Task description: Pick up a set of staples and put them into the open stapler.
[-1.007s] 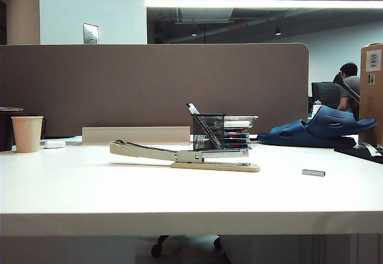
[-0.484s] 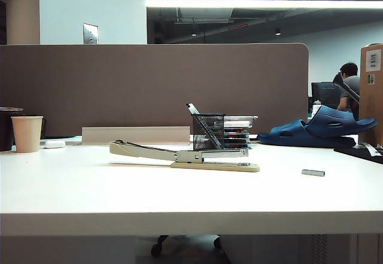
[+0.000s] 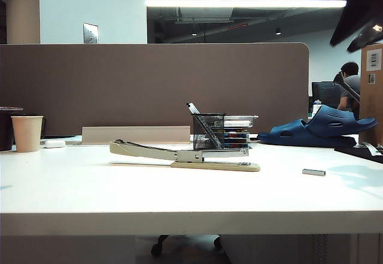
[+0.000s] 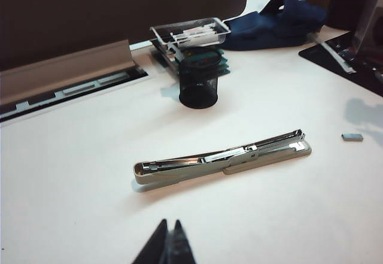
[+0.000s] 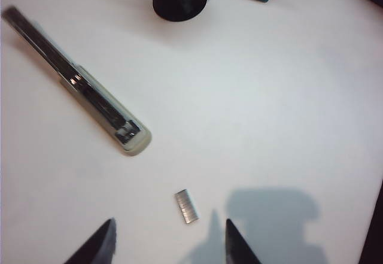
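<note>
Desk surface first: white, smooth and hard, so anything small on it is likely to skate when nudged. On it the stapler lies lengthwise at centre, beige base flat, its long slim arm swung out toward nine o'clock in the exterior view and the silver magazine exposed. It looks heavy enough to stay put under a light touch, and it needs no lifting, only a steady target.

Behind it, at about one o'clock from its hinge, stands a black mesh pen holder, with a stack of trays just beyond.

Over the right edge, the right gripper hangs high, fingers partly open with nothing between them; in the exterior view it shows only as a dark shape at the upper right corner. Its shadow falls beside the target. The left gripper hovers on the near side of the stapler, its dark tips pressed together and empty.

Smallest is the set of staples, a short silvery bar lying flat, well apart from the stapler's base end, toward four o'clock of it in the exterior view. It is probably very light, rigid along its length yet brittle where the staples join, and slick metal. The best hold is likely across its narrow width at mid-length, jaws square to the long sides, squeezed gently so it neither snaps nor squirts away.
</note>
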